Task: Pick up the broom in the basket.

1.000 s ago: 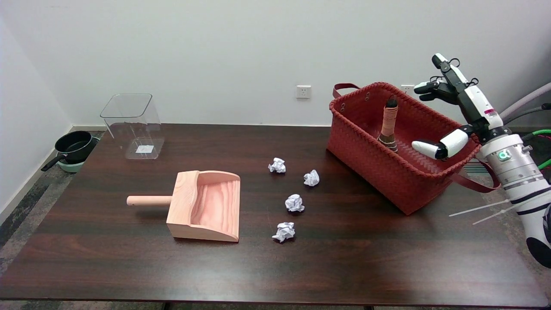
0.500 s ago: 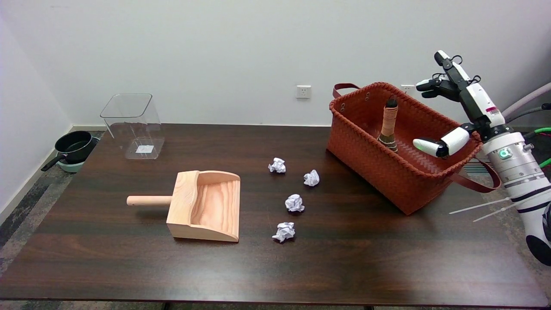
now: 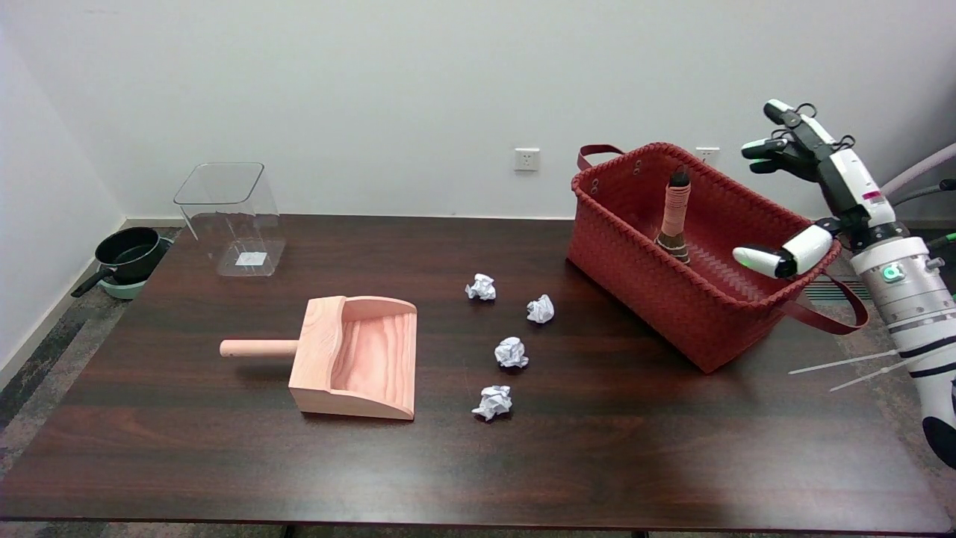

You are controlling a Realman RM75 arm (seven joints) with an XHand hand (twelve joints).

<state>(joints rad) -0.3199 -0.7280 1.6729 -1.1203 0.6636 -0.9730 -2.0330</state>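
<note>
The right hand [image 3: 810, 198] hangs in the air at the far right end of the red woven basket [image 3: 635, 258], its fingers spread apart and holding nothing; the thumb reaches over the basket's right rim while the other fingers point up and back toward the wall. To the hand's left, inside the basket, the broom [image 3: 674, 217] stands nearly upright, its cord-wrapped handle with a dark tip rising to about rim height and its bristle end down on the basket floor (most of the bristles are hidden by the near wall). Hand and broom are well apart, with the open basket interior between them.

By my reading this is the approach step: nothing has been grasped yet. Picking up the broom calls for carrying the hand leftward over the rim, lowering it into the basket, and turning the palm so the fingers can wrap the wrapped handle below its tip, then lifting straight up to clear the walls.

Farther left of the hand, on the dark table [image 3: 672, 448], lie 4 crumpled paper balls [image 3: 511, 352], a wooden dustpan [image 3: 357, 355] and a clear plastic bin [image 3: 230, 218].
</note>
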